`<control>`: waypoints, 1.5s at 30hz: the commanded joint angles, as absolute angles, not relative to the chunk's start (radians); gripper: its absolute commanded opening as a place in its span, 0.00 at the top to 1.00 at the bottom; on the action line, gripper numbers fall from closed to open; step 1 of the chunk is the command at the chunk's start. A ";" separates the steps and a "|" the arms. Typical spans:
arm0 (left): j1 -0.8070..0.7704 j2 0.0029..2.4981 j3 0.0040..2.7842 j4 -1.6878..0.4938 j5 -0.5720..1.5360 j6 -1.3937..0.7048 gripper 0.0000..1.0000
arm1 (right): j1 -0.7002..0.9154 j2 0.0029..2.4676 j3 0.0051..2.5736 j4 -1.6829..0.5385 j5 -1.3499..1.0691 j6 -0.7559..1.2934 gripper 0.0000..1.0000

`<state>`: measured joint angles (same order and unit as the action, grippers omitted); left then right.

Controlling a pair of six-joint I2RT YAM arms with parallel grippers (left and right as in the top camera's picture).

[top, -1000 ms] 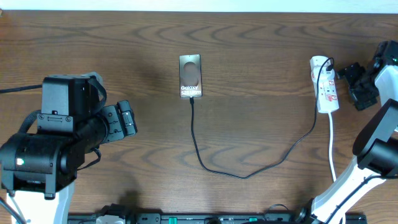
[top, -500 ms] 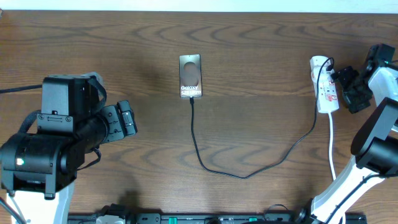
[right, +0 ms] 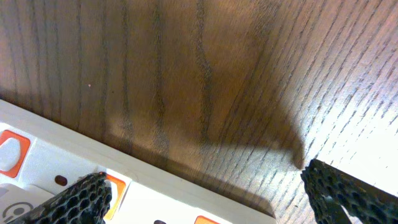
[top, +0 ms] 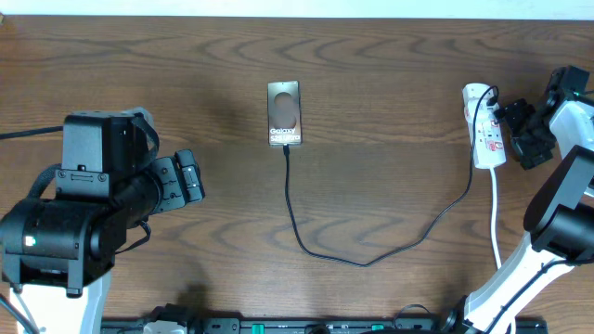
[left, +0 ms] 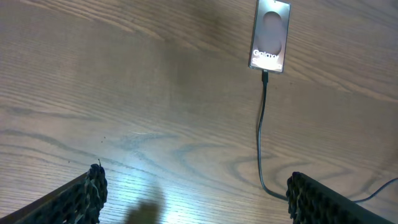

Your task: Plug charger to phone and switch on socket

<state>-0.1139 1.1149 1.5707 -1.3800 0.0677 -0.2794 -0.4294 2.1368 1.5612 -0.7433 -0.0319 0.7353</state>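
- Dark brown wood-grain desk point(top: 186, 74) fills the overhead view, with a pale strip along its far edge.
- The phone point(top: 284, 113) lies flat near the far middle, lettering up.
- The charger point(top: 306, 243) meets the phone's near short edge with its connector tip, then runs toward the front and curves right and up to the socket point(top: 484, 130); how deep the tip sits cannot be told.
- The socket lies at the far right, with a black plug in it and its white cord trailing to the front edge.
- The left claw point(top: 190, 178) hovers over bare wood, well apart from the phone, its jaws spread wide and holding nothing.
- The right claw point(top: 516, 130) sits just beside the socket's right side, jaws fully apart and empty.
- In the right wrist view the fingers point(right: 74, 202) frame the strip's white edge and its orange-red switches.
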 commanded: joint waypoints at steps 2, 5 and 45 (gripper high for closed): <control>-0.113 1.117 1.575 -1.380 0.051 -0.263 0.09 | -0.421 2.146 1.547 -0.749 -0.041 0.746 0.01; -0.113 1.117 1.575 -1.380 0.051 -0.263 0.08 | -0.421 2.146 1.547 -0.747 -0.064 0.743 0.01; -0.113 1.117 1.575 -1.380 0.051 -0.263 0.08 | -0.417 2.146 1.547 -0.762 -0.112 0.630 0.01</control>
<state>-0.1139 1.1149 1.5707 -1.3800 0.0681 -0.2798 -0.4324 2.1365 1.5612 -0.7425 -0.0597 0.6804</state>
